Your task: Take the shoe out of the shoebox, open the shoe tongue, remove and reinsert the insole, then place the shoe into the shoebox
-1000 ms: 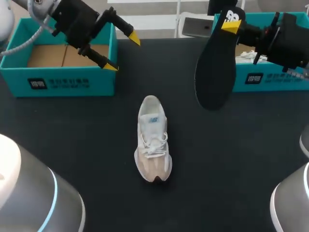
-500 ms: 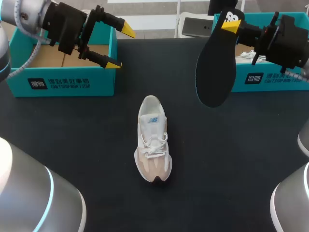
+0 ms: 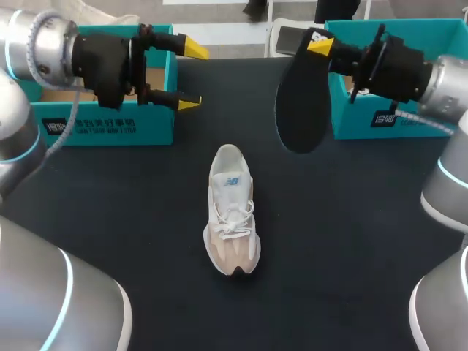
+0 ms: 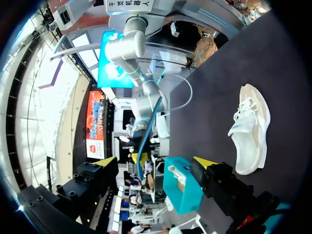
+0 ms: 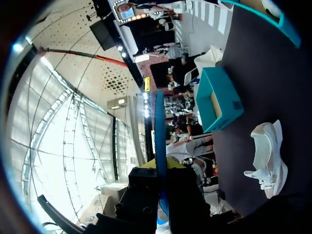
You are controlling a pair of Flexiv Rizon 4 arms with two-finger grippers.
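A white and beige shoe (image 3: 232, 212) lies on the dark table, toe toward the front edge. My right gripper (image 3: 319, 44) is shut on the heel end of a black insole (image 3: 301, 102), which hangs down above the table to the right of the shoe and behind it. In the right wrist view the insole (image 5: 160, 122) shows edge-on between the fingers, with the shoe (image 5: 268, 156) off to one side. My left gripper (image 3: 191, 77) stands open and empty by the left shoebox (image 3: 110, 126). Beside its spread yellow tips, the left wrist view shows the shoe (image 4: 251, 129).
A second teal shoebox (image 3: 380, 117) stands at the back right, behind my right arm; it also shows ahead of the left gripper (image 4: 181, 191). The left box (image 5: 219, 100) shows a bare cardboard floor. The dark table (image 3: 365, 241) stretches around the shoe.
My right arm has carried the insole left, toward the table's middle. My left gripper has turned level, still open.
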